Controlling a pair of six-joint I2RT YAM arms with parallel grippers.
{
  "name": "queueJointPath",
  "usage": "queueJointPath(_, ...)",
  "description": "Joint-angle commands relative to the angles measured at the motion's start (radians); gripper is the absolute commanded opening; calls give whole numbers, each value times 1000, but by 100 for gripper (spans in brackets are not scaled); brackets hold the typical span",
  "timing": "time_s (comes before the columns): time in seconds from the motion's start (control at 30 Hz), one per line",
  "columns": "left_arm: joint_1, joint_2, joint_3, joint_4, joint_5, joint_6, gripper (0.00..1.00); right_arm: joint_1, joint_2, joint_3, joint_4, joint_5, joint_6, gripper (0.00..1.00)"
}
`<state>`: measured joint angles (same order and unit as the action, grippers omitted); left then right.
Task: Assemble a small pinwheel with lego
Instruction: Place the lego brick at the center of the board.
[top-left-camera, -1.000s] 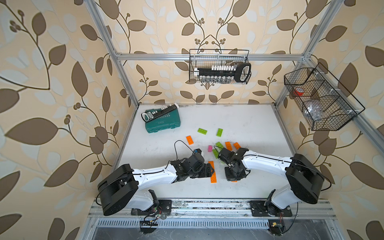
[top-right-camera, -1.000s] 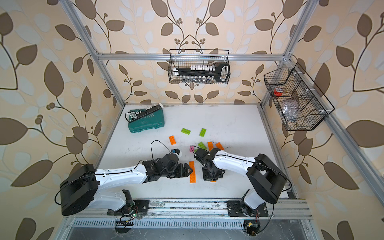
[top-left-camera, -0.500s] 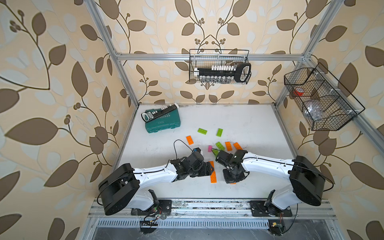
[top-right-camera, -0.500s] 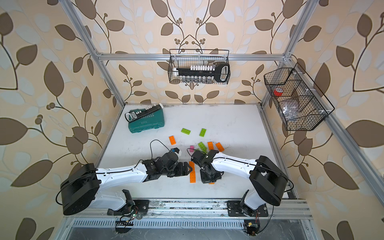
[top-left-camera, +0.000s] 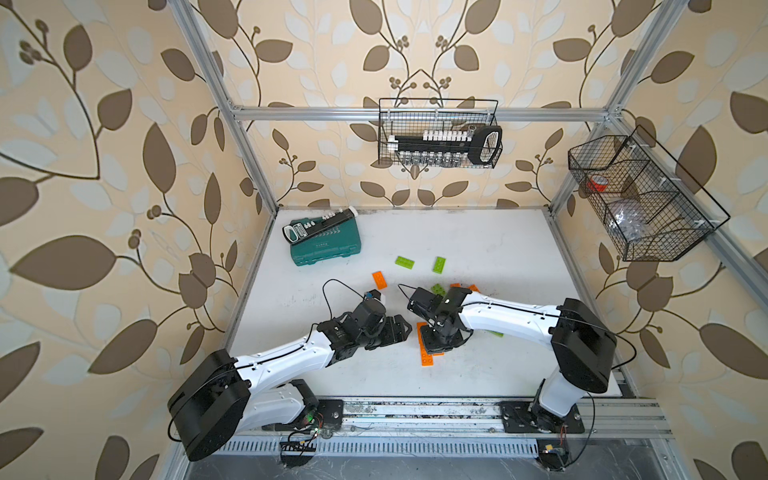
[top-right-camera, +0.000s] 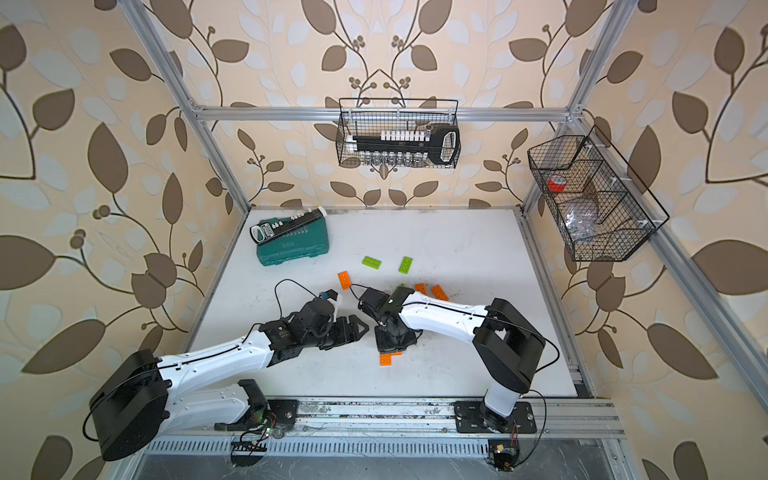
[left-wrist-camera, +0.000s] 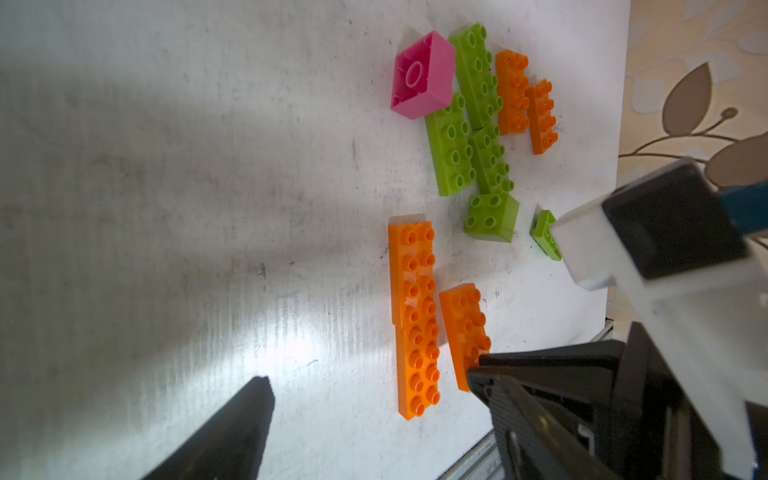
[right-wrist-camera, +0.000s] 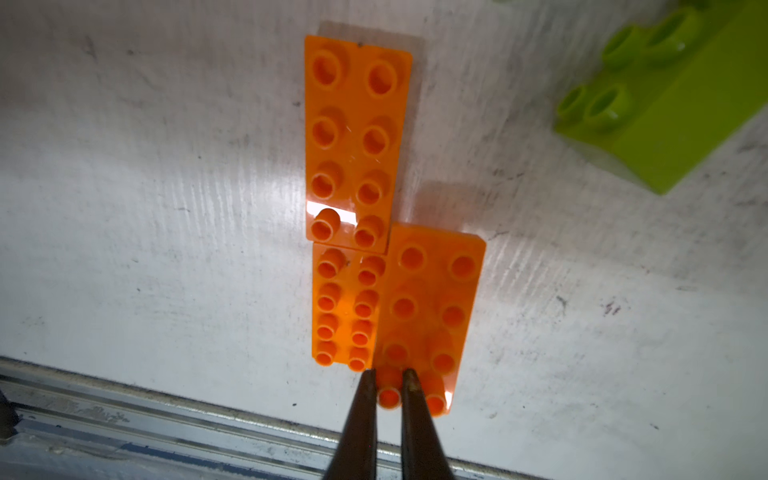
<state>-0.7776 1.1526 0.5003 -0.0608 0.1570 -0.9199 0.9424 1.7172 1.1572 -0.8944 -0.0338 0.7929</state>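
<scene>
Pinching orange brick (right-wrist-camera: 432, 307): right end effector (right-wrist-camera: 388, 376) (left end effector (left-wrist-camera: 365, 380) wide); basket (top-left-camera: 384, 124) holds sockets (top-left-camera: 444, 135).

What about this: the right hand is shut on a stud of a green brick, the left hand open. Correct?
Not green: the right wrist view shows the right hand pinched shut on a stud of an orange brick. The left hand is open.

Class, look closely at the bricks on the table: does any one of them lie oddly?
Yes. The pink brick lies on its side, hollow underside facing sideways, while the green bricks and orange bricks beside it show their studs.
</scene>
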Motion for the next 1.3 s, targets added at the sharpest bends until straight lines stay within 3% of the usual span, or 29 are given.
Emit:
queueJointPath(0.0,6,-27,-6,-34,4,15,85,6,3,14,-39,22,-11,9)
queueJointPath(0.13,-20,-2,37,-91,-32,58,86,2,-47,-66,-43,35,1,9)
queueJointPath(0.23,-109,53,95,-126,-95,87,87,-1,-75,-142,-20,27,9,9)
queueJointPath(0.43,-205,161,84,9,-89,-1,86,-1,-84,-212,17,6,15,11)
queueJointPath(0.63,-181,176,61,87,-54,-33,86,-3,-117,-193,3,43,36,27)
queueJointPath(0.93,-47,121,43,87,36,11,83,-28,-103,-175,9,60,56,16)
queueJointPath(1.27,-43,127,6,131,45,-8,82,-40,-68,-189,19,53,37,10)
